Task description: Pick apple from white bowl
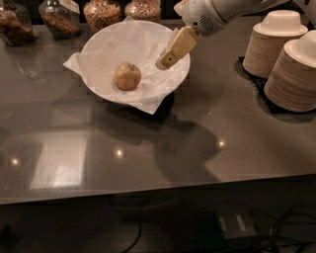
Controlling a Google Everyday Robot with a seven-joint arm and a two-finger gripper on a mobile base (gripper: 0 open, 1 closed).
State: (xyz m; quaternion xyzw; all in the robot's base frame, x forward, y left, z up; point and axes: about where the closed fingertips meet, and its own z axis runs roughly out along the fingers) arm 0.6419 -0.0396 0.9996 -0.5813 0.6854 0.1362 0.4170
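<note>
The apple [127,76], yellowish-tan with a reddish blush and a short dark stem, lies in the middle of the white bowl [98,47], which is lined with crinkled white paper overhanging its rim. The bowl stands at the back left of the dark counter. My gripper [165,62] hangs over the bowl's right side, its tan fingers pointing down and left, to the right of the apple and apart from it. It holds nothing.
Two stacks of beige paper bowls [291,59] stand on a black mat at the right. Several glass jars of dry food [101,12] line the back edge behind the bowl. The counter's front edge [158,190] runs across the lower frame.
</note>
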